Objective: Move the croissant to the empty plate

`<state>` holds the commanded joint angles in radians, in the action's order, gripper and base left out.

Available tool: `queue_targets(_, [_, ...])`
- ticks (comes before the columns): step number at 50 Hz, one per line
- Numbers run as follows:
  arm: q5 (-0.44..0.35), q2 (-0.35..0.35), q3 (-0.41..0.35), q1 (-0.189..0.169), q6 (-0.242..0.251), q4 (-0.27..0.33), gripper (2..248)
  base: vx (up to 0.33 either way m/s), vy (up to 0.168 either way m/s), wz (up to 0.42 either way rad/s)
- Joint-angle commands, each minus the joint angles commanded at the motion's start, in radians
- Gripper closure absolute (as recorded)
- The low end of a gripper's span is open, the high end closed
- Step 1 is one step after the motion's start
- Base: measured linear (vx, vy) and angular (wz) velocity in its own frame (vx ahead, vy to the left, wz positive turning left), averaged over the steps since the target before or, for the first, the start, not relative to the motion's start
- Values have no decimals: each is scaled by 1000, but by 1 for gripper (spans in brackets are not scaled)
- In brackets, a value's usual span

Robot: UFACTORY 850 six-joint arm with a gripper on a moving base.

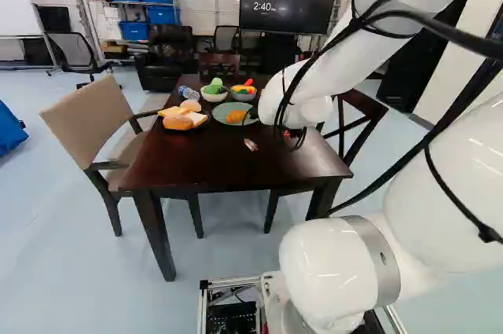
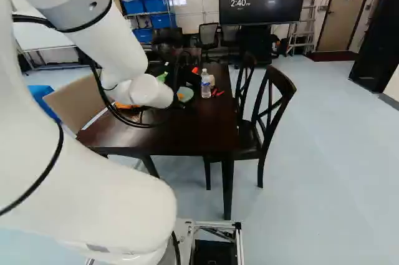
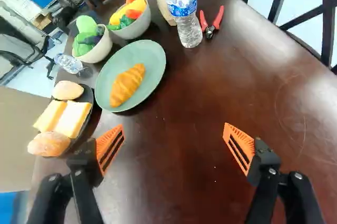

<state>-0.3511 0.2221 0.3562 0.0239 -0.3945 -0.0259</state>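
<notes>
Croissant (image 3: 127, 85) on plate (image 3: 152, 58) — bowls (image 3: 135, 28) close by (upright bottle (image 3: 184, 16) too).

2 filled bowls (image 3: 138, 27), 2 bottles (image 3: 182, 8), red-handled pliers (image 3: 210, 30), bread (image 3: 49, 144) on dark plate (image 3: 88, 96).

A bare stretch of the surface (image 3: 237, 81) runs beneath the end effector (image 1: 271, 141) and out to its right. Ahead, only a narrow gap separates the green plate (image 3: 150, 68) from the upright bottle (image 3: 182, 13), with pliers (image 3: 210, 28) just right of the bottle. Past the plate, two filled bowls (image 3: 145, 25) (image 3: 104, 49) block the way; ahead to the left stands the bread plate (image 3: 87, 94). Chair backs (image 2: 272, 100) rise beyond the right edge.
</notes>
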Motion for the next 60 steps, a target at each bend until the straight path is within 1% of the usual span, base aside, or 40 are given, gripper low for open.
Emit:
queue_targets(13, [-135, 15, -69, -6, 102, 7, 3, 0, 0, 0])
queue_targets(34, [-305, 33, -157, -14, 231, 15, 3, 0, 0, 0])
queue_targets(50, [-402, 44, -207, -18, 304, 20, 3, 0, 0, 0])
queue_targets(60, [-448, 49, -231, -20, 338, 22, 3, 0, 0, 0])
